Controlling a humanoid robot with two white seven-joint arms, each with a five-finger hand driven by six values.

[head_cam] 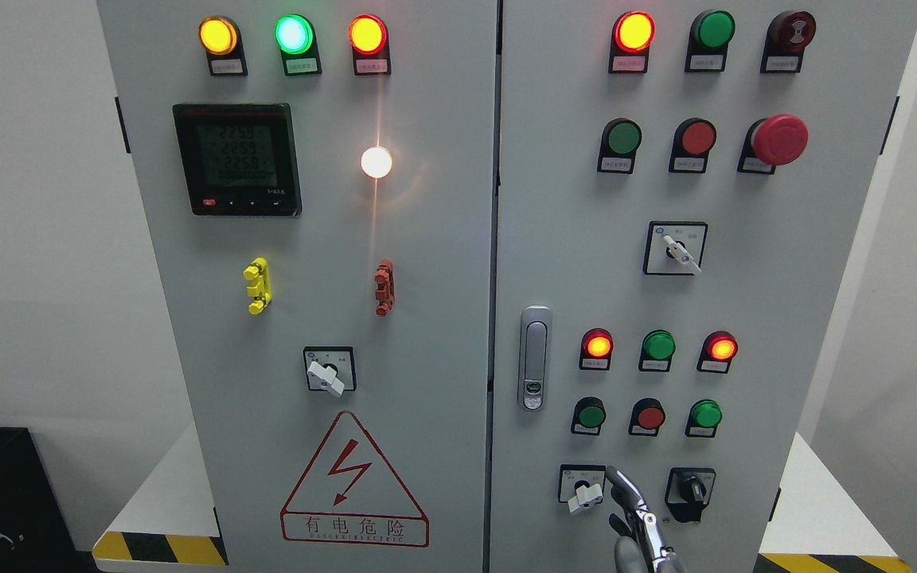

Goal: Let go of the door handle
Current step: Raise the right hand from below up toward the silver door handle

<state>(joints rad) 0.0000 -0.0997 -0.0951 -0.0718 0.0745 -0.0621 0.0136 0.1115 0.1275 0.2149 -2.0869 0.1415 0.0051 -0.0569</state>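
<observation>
Door handle: I see 1 silver handle, upright on the right door's left edge, lying flush, nothing touching it.
Hand: 1 robot hand in my view, at the bottom edge right of the middle, well below the handle; I cannot tell which arm it belongs to. Its fingers point up, relaxed, holding nothing.
Left door: 3 lit lamps on top, 1 white lamp, 1 digital meter, 1 rotary switch, 1 warning triangle.
Right door: 3 rotary switches, 1 red mushroom button.
</observation>
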